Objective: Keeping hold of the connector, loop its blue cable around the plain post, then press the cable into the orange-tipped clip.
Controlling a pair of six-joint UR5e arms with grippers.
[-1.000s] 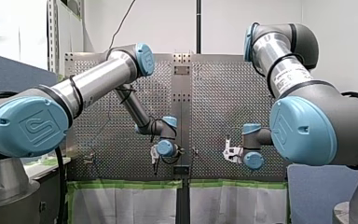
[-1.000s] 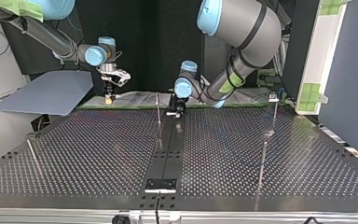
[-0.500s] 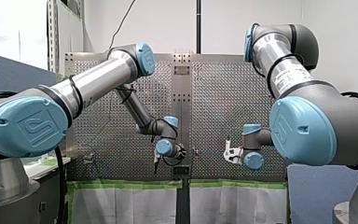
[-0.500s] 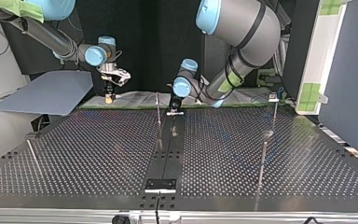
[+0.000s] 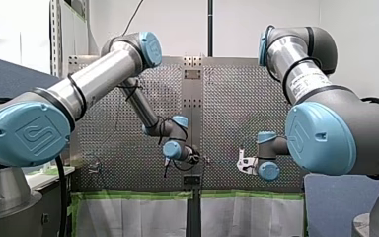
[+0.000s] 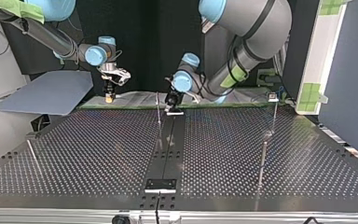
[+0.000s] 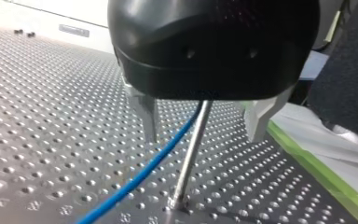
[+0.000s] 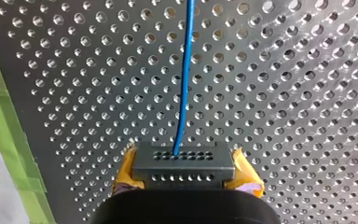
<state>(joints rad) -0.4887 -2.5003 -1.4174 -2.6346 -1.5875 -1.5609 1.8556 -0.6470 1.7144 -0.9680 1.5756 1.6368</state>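
My left gripper (image 6: 173,106) hangs low over the table (image 6: 98,149), 1 thin post (image 6: 159,114) just beside its jaws. My right gripper (image 6: 107,97), yellow-padded, hangs well apart.

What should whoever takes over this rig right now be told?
Right claw: shut on the connector, yellow pads at both its sides. The blue cable leaves it over the perforated table.
Left claw: open, fingers astride the plain post, with the cable passing between them beside the post.
Done: connector grasped, cable brought to the post.
Left: finish the loop around the post (no full wrap shows), then press the cable into the orange-tipped clip, which I cannot make out in any view.
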